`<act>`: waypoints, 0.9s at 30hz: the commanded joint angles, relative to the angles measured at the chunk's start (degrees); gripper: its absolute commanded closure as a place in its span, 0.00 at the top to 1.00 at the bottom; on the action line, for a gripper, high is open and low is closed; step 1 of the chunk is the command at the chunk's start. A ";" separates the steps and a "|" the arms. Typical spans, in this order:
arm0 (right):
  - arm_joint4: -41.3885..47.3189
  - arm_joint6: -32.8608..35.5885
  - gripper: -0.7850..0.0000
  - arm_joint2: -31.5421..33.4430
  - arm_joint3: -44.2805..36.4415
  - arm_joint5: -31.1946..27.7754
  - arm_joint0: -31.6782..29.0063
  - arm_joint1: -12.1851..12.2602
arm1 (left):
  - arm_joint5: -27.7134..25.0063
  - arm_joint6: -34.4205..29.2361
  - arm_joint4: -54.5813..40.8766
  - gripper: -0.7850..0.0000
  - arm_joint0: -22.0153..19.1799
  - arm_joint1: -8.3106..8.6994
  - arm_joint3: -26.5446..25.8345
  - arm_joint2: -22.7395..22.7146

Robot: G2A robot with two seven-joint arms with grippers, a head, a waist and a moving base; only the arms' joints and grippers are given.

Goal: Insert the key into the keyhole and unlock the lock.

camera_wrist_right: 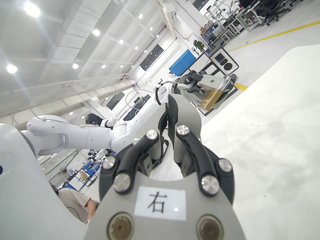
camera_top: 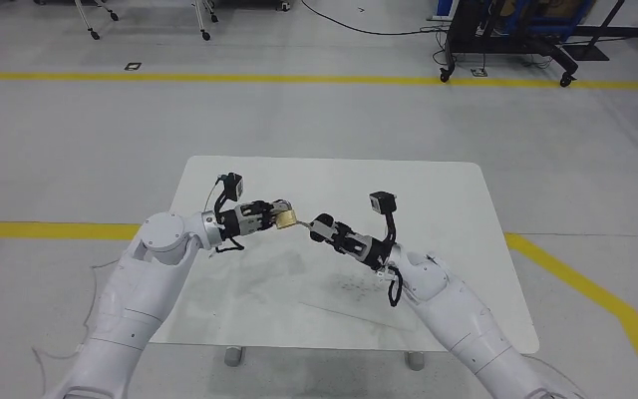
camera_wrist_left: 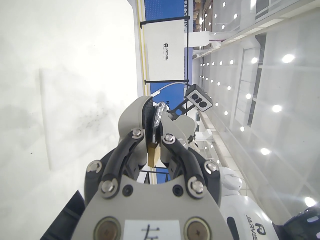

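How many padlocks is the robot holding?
1. The brass padlock is pinched in the left gripper, held up over the white table. Nowhere on the table looks able to hide another.

In the left wrist view the left gripper [camera_wrist_left: 156,116] covers most of the padlock [camera_wrist_left: 153,156], leaving only a strip of brass body and a sliver of shackle in sight. The right gripper [camera_wrist_right: 170,106], just beside the padlock, has its pads [camera_wrist_right: 172,116] pressed together, hiding anything pinched between them. In the top view the padlock's end facing it is too small to make out.
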 commanded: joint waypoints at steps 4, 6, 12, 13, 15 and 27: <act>-5.58 -6.52 0.00 0.31 -3.51 10.19 -2.30 -0.24 | 2.12 7.89 -4.76 0.00 -0.49 -1.02 0.67 0.83; -6.92 -9.21 0.00 0.03 -4.68 15.34 -3.69 -0.41 | 2.47 9.61 -4.53 0.00 -0.88 -1.29 0.71 1.40; -10.78 -18.33 0.00 -1.89 -7.38 25.31 -5.87 -1.44 | 1.30 12.42 -0.39 0.00 -0.65 -1.22 0.21 1.43; -10.12 -18.96 0.00 -2.50 -7.91 25.82 -6.12 -1.70 | 0.87 12.67 0.10 0.00 -0.49 -1.20 -0.10 1.40; -8.60 -19.36 0.00 -3.32 -8.34 26.22 -6.18 -2.11 | 0.11 13.13 1.03 0.00 -0.09 -1.17 -0.91 1.35; -7.08 -23.89 0.00 -4.58 -6.62 27.39 -4.55 -3.91 | -1.76 12.05 0.63 0.00 1.17 -1.20 -1.95 0.47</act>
